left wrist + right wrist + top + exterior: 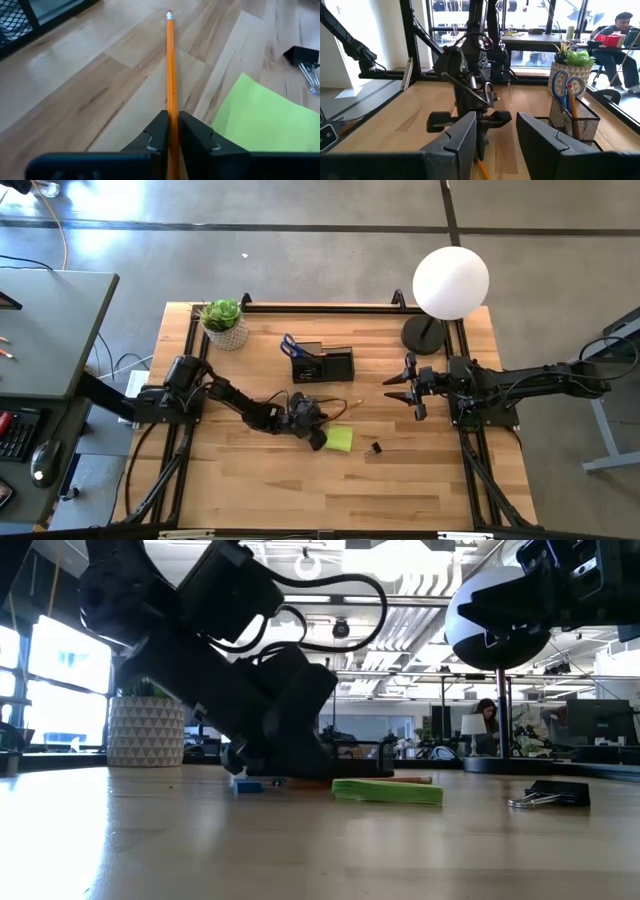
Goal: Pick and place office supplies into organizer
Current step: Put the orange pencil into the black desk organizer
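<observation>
My left end effector (173, 131) is narrowed onto the orange pencil (170, 65), both fingers (156, 131) pressed against its shaft down on the counter (250, 490), just in front of the organizer (323, 365). The pencil lies flat, its eraser end pointing away from me, with the sticky pad (339, 439) just beside it and a binder clip (375, 448) a little farther from the organizer. A small blue piece (247, 785) sits under my wrist in the low view. The scissors (563, 85) and another pencil already stand in the organizer's tall cup. So I judge this the grasp step on the pencil, with pad, clip and blue piece yet to go. Next I need to lift straight up without letting the pencil swivel, carry it over the organizer, tip it upright and lower it into the cup beside the scissors. My right end effector (411, 386) waits to the right of the organizer, fingers partly apart and holding nothing.
</observation>
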Available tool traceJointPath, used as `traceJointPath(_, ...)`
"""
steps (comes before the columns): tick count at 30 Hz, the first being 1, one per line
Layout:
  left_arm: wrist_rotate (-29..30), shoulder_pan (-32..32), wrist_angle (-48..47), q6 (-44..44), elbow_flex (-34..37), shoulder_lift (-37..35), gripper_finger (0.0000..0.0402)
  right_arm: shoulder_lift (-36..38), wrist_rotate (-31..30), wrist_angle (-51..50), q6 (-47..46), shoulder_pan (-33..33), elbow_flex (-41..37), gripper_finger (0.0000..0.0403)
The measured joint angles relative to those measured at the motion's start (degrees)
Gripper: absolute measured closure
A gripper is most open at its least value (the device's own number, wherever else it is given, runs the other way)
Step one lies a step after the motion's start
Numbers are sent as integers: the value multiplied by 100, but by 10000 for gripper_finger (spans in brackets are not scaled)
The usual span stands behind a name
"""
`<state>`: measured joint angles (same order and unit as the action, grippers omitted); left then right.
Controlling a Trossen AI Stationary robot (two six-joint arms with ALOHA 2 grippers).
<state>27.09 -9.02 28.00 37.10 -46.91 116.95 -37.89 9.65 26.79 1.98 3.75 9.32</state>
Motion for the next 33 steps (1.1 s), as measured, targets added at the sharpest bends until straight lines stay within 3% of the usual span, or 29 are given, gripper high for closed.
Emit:
traceJointPath(6, 213, -181, -55, -56, -47, 11, 389, -2, -67, 0, 46, 0, 0, 265)
traceJointPath(15, 203, -203, -44, -91, -75, 22, 313, -2, -121, 1, 44, 0, 0, 265)
traceJointPath(19, 273, -234, -117, -228, -78, 23, 303, -2, -170, 2, 65, 0, 0, 265)
traceJointPath(30, 1212, -511, -481, -581, -88, 28, 388, 0, -315, 111, 195, 0, 0, 265)
traceJointPath(33, 1209, -497, -518, -647, -101, 31, 393, 0, -315, 164, 195, 0, 0, 265)
